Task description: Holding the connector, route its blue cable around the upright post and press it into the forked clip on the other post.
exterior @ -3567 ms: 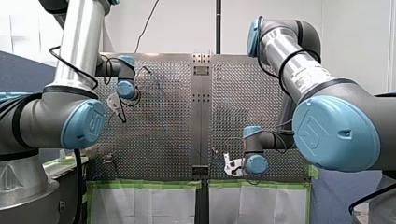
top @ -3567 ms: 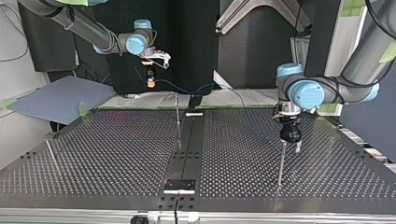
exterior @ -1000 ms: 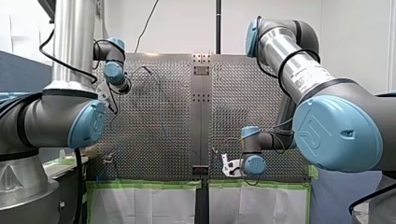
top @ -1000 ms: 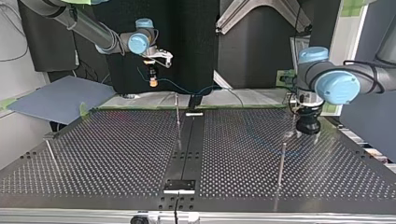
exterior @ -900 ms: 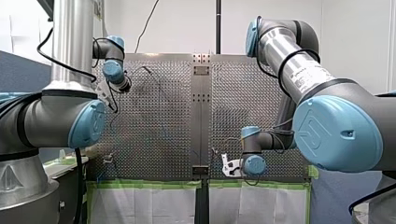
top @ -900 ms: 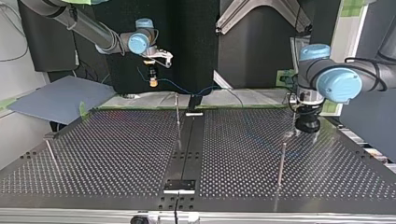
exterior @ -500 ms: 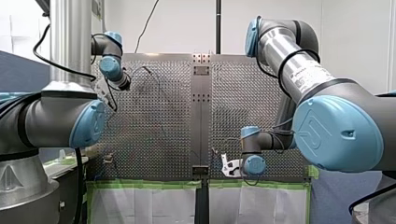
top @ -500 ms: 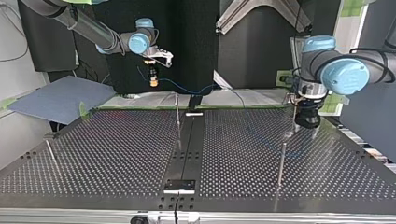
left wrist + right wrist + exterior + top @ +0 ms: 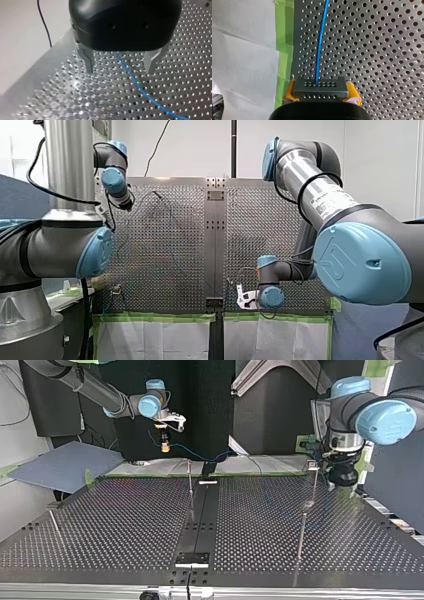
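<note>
Since the earliest pictures the left gripper point(image 9: 344, 485) has been lifted away from the upright post point(image 9: 300, 532) nearer the camera in the top view and carried toward that view's right, where it is now seen hanging above the perforated table point(image 9: 125, 520), just beside a second thin post point(image 9: 314, 487) that bears a small fitting point(image 9: 312, 465) at its tip; whether that fitting is forked cannot be told. The right gripper point(image 9: 164, 446) is found almost where it was. In the left wrist view the two metal fingers point(image 9: 88, 61) are held well apart with nothing between them, and the blue cable point(image 9: 130, 77) is seen against the holes below, running across under the gap. The right gripper is clamped by its yellow pads point(image 9: 289, 93) on the grey connector point(image 9: 319, 86), which is kept in the air over the table's far edge at the top view's left. From the connector's face the cable is led straight ahead over the table, beside a strip of green tape point(image 9: 284, 37) and white sheeting point(image 9: 242, 50). In the top view it is seen sagging from the connector toward the middle of the far edge, then faintly traced across the table toward the two posts; whether it is passed round either cannot be told
</note>
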